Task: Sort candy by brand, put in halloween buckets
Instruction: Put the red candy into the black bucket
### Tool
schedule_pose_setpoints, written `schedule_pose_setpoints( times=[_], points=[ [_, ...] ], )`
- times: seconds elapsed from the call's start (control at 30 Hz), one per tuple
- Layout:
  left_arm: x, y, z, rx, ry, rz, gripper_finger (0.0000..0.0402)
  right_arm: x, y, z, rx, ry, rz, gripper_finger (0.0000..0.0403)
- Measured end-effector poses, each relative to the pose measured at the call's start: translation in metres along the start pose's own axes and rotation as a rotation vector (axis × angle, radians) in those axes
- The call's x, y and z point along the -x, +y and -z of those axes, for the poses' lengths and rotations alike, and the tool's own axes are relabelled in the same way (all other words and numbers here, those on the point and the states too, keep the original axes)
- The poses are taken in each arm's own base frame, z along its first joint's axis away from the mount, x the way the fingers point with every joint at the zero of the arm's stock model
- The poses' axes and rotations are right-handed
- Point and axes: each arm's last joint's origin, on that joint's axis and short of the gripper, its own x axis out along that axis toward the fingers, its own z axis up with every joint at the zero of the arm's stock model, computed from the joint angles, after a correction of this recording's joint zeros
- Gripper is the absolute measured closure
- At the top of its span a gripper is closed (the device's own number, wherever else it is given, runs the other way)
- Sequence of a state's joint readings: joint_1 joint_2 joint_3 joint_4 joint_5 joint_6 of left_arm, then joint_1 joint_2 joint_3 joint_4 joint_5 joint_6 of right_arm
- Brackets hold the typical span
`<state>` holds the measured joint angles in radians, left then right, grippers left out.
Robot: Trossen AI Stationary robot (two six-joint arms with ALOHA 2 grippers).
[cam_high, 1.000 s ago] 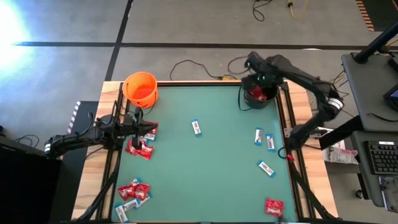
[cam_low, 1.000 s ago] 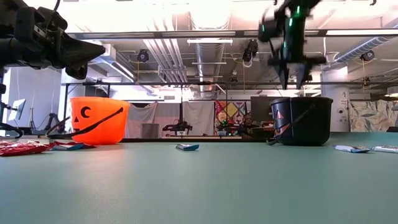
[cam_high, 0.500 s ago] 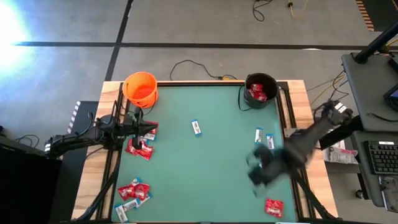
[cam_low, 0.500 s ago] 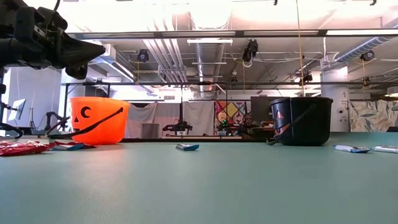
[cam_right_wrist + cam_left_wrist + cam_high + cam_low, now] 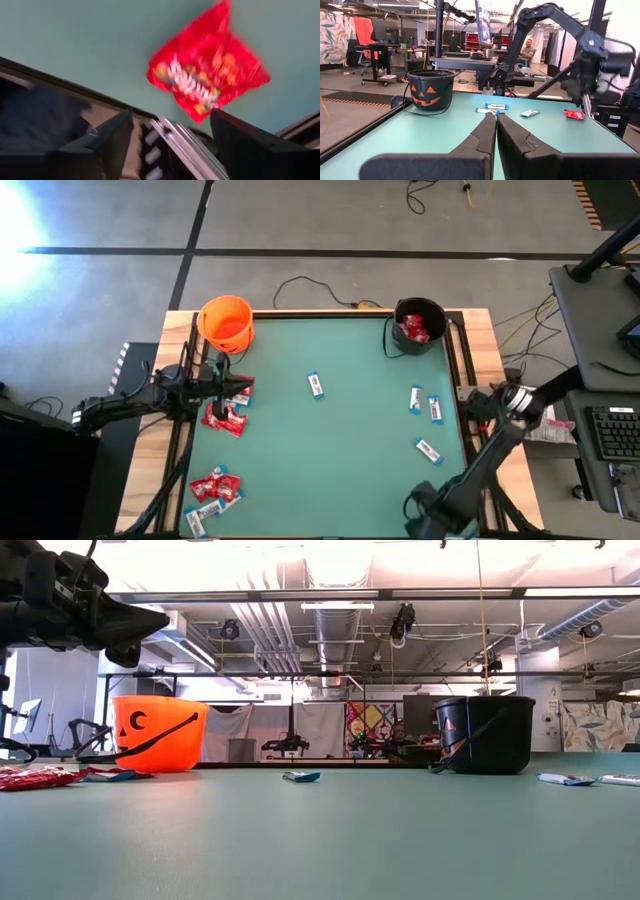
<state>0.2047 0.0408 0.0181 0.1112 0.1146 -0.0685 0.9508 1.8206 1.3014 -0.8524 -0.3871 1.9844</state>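
The orange bucket stands at the table's far left, and the black bucket at the far right has red packets in it. Light blue-and-white bars and red packets lie scattered on the green mat. My right gripper hangs open at the near right corner, pointing steeply down over one red packet. That packet lies flat on the mat ahead of the two fingers. My left gripper is shut and level at the left edge, near a red packet.
A lone bar lies mid-table, and three more lie toward the right. The mat's wooden rim runs close beside my right arm. A desk with a keyboard stands right of the table. A person sits in the room beyond.
My right gripper has swung from above the black bucket toward the table's near edge, down to the near right corner. It has sunk, tipped and rolled on the way, and has left the low view. The candy on the mat lies as before.
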Motion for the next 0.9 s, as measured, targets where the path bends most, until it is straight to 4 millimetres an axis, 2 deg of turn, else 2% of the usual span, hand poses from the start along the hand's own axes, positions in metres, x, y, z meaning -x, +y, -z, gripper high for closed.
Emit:
schedule_pose_setpoints(
  times=[0.07, 0.17, 0.43, 0.57, 0.9],
  points=[
    [0.0, 0.0, 0.0, 0.0, 0.0, 0.0, 0.0402, -0.013, 0.003, -0.002, 0.022, 0.064, 0.059, 0.0124],
    [0.0, 0.0, 0.0, 0.0, 0.0, 0.0, 0.0402, -0.022, 0.004, -0.005, 0.035, 0.088, 0.098, 0.0096],
    [0.0, 0.0, 0.0, 0.0, 0.0, 0.0, 0.0402, -0.016, -0.002, -0.006, 0.053, 0.068, 0.138, 0.0042],
    [0.0, 0.0, 0.0, 0.0, 0.0, 0.0, 0.0402, -0.019, -0.006, -0.018, 0.086, 0.059, 0.166, 0.0037],
    [0.0, 0.0, 0.0, 0.0, 0.0, 0.0, 0.0402, -0.036, -0.01, -0.059, 0.205, 0.142, 0.08, 0.0038]
  ],
)
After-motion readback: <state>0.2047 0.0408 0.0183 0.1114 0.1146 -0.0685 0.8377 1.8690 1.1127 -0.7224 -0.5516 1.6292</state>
